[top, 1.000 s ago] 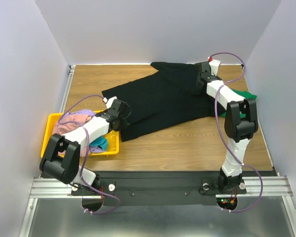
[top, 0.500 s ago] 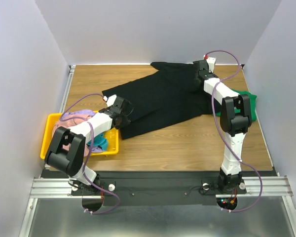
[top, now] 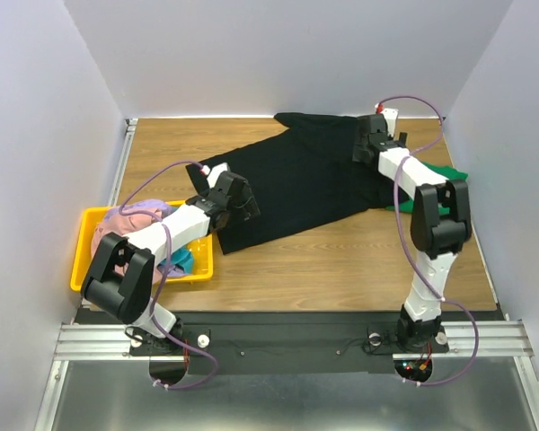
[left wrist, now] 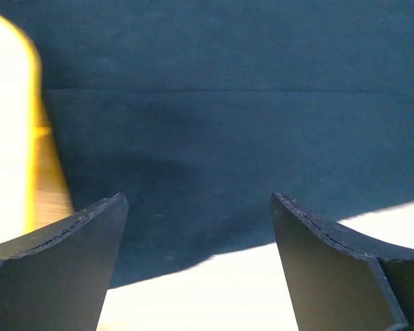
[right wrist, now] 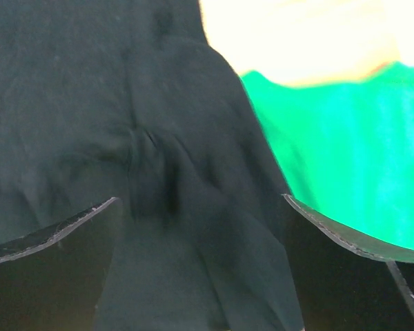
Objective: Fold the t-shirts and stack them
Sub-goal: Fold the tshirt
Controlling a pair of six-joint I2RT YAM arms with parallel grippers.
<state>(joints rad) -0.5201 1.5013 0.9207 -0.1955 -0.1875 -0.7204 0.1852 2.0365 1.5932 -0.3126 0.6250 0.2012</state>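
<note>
**Both pincers wide over the black tee, nothing gripped yet**

My left pincer [left wrist: 196, 203] hangs wide open over the black t-shirt [top: 296, 184]. Its hem lies right under my fingertips, dark cloth runs on ahead, the bare wooden table [top: 341, 260] sits just behind, and the yellow bin [top: 83, 269] is off to its left. My right pincer [right wrist: 200, 200] is just as wide over the same tee's far end, with the green t-shirt [right wrist: 345, 138] just to its right. To do this well, I reckon each pincer drops onto its own edge, bites firmly, and both lift together, keeping the cloth taut. The right one must steer clear of the green. The count is one black tee, one green, and in the bin one pink [top: 117, 224], one lavender [top: 153, 208] and one teal [top: 184, 260], as far as I can tell. That makes five tees, one bin and two pincers.
</note>
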